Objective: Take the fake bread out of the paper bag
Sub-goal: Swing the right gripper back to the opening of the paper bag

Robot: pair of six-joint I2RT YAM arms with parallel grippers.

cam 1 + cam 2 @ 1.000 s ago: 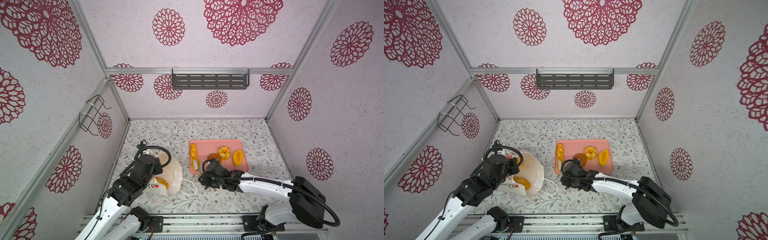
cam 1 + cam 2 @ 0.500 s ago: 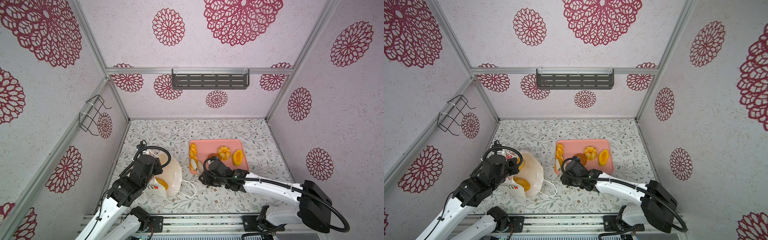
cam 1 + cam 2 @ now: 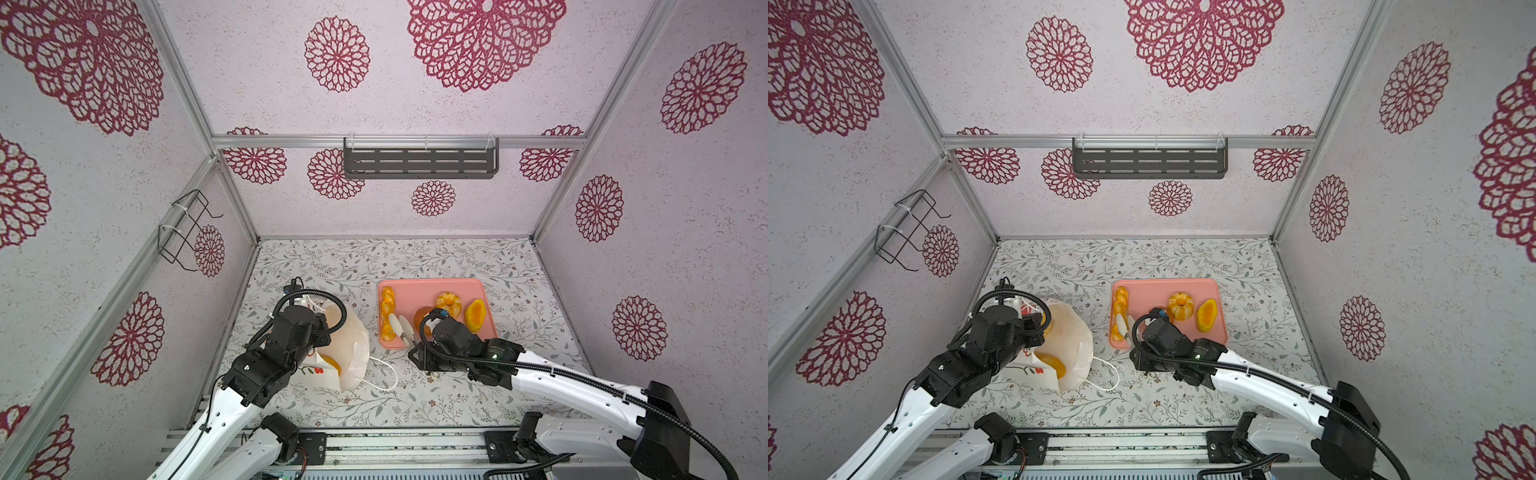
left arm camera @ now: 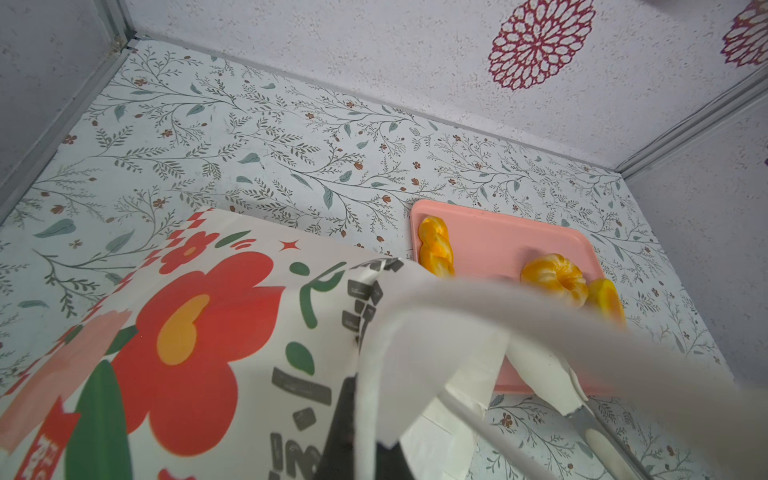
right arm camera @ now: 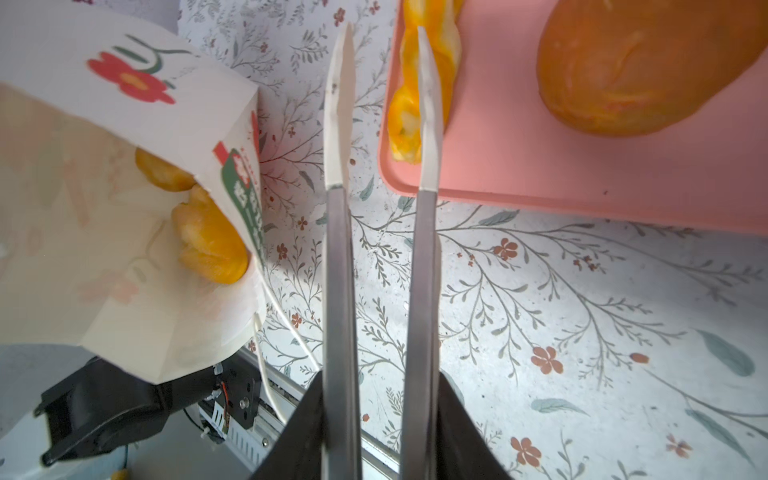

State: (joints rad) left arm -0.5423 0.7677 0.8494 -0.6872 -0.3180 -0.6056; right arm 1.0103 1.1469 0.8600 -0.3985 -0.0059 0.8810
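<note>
Pale walls (image 3: 374, 216) printed with red medallions close in the table (image 3: 415, 257) on three sides. Its leaf-print surface lies bare from the back wall down to the bag and tray, and again along the front rail (image 3: 395, 440).

The paper bag (image 3: 353, 345) lies tipped at front left, its mouth open towards the right arm. The left gripper (image 3: 322, 330) is closed tight on its rim, and some fake bread (image 5: 212, 245) shows inside.

Across a narrow strip of table to its right sits the pink tray (image 3: 432, 286). It carries a braided stick (image 3: 387, 297), a brown bun (image 3: 420, 320), a ridged ring (image 3: 449, 302) and an oval loaf (image 3: 475, 313).

The right gripper (image 5: 384, 108) hangs over the tray's near left edge, its fingers slightly apart and holding nothing.
</note>
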